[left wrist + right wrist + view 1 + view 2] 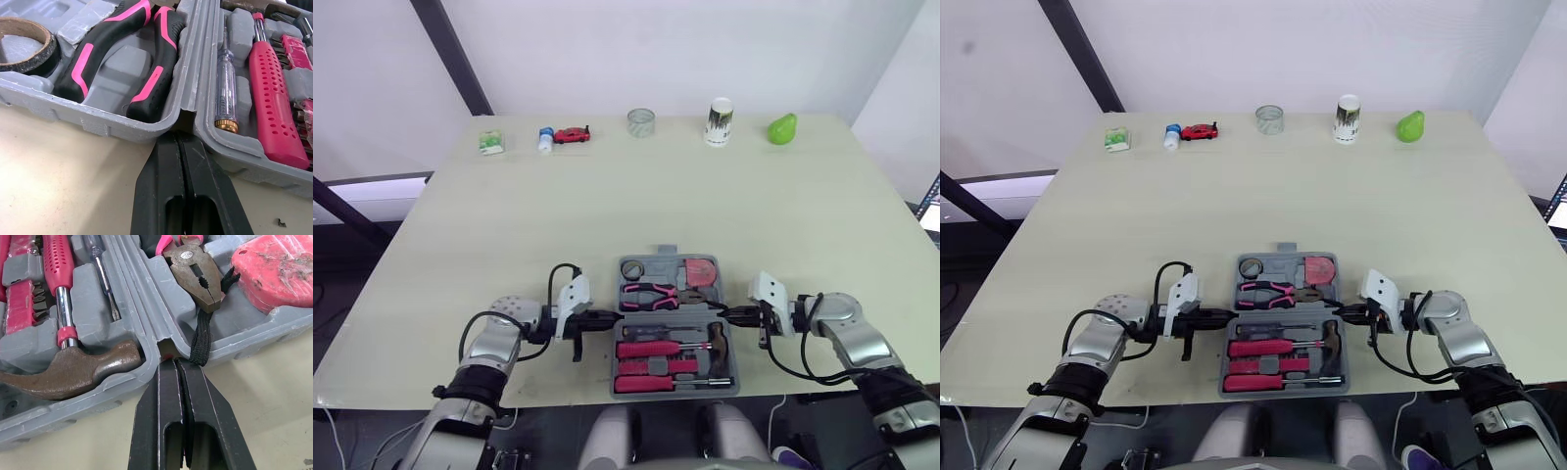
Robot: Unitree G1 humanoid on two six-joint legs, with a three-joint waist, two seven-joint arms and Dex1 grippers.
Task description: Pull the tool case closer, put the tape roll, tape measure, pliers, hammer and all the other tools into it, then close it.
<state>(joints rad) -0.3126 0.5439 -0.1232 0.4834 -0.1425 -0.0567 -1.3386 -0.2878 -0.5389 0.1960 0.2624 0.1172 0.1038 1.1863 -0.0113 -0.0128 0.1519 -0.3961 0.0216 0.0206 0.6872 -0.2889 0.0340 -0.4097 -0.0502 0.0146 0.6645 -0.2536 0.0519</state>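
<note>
Left gripper (178,138) fingers pressed flat together, nothing between them; tips sat at the hinge notch on the left side of the tool case (736,377); right gripper (174,363) likewise closed tight and empty, tips at the hinge notch on the opposite side; a black strap (208,328) from the tape measure (699,271) ran down to the case rim just beside the right tips.

Case lay open in the lower centre of the left eye view, near the front edge of the table (509,225), between the two grippers; far half held the tape roll (631,269), pliers (649,294) and tape measure; near half held the hammer (718,343), a pink screwdriver (651,350) and a clear-handled tester (226,93), plus other pink pieces too small to name.

Along the top of the frame, well apart from the case: green box (490,142), red toy car (572,135), glass (641,121), cup (720,121), green object (782,128); none looked like tools.

Judged step: pulling and loading looked done; closing was left. Next move likely called for getting fingers under one half and folding it over the hinge; strap looked at risk of catching in the seam; closed tips at the hinge gave no hold on the lid, so a re-approach toward its far rim seemed needed.
</note>
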